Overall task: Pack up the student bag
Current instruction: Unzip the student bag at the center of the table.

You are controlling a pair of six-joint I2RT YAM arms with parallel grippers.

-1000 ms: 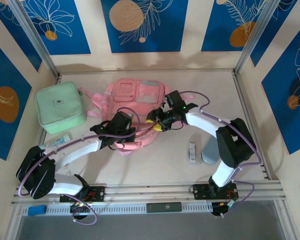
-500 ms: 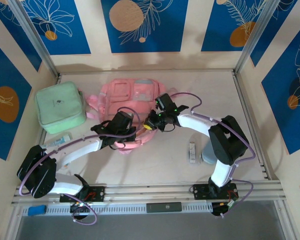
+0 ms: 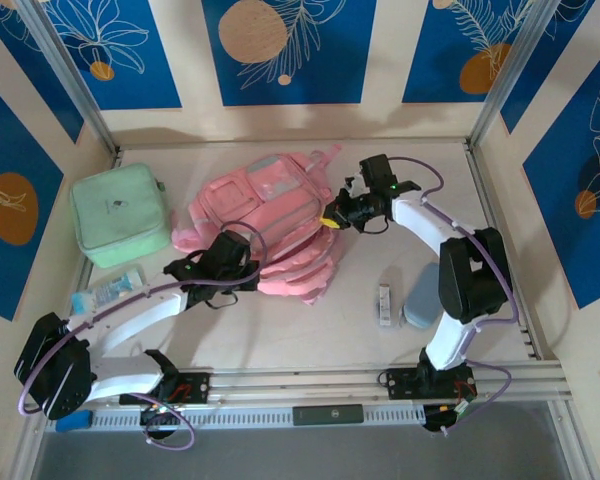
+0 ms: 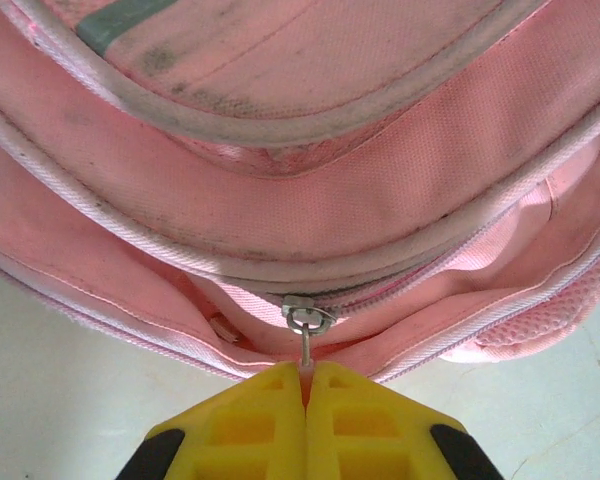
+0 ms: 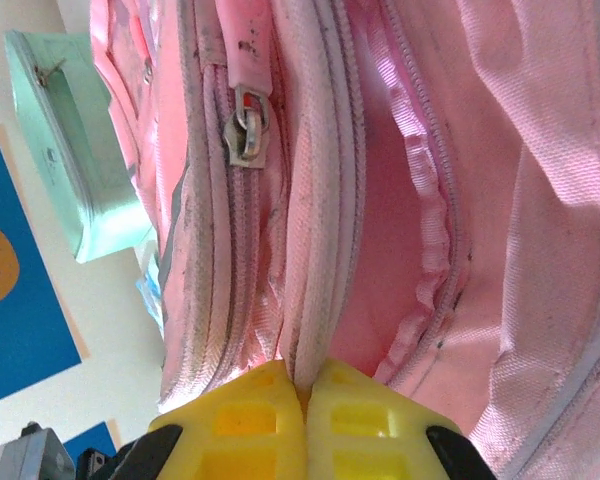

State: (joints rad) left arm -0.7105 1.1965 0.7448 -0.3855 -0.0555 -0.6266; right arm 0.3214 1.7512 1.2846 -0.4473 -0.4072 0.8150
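Observation:
The student bag (image 3: 265, 205) is a large pink fabric backpack lying mid-table, bunched up and raised on its right side. My left gripper (image 3: 248, 270) is at its near edge. In the left wrist view that gripper (image 4: 307, 372) is shut on the metal zip pull (image 4: 308, 335) of a partly open zip. My right gripper (image 3: 332, 218) is at the bag's right side. In the right wrist view it (image 5: 305, 372) is shut on a piped pink edge (image 5: 315, 250) of the bag beside an open pocket (image 5: 390, 220). A second zip pull (image 5: 248, 125) hangs further along.
A mint green square zip case (image 3: 120, 213) stands left of the bag. A blue-and-white packet (image 3: 110, 290) lies in front of it. A small white stick (image 3: 385, 303) and a grey-blue oval case (image 3: 420, 300) lie near the right arm. Frame posts bound the table.
My right gripper has shut on the bag's edge and pulled it back and to the right, lifting and turning the bag. The left arm has drawn back slightly, still holding the zip pull.

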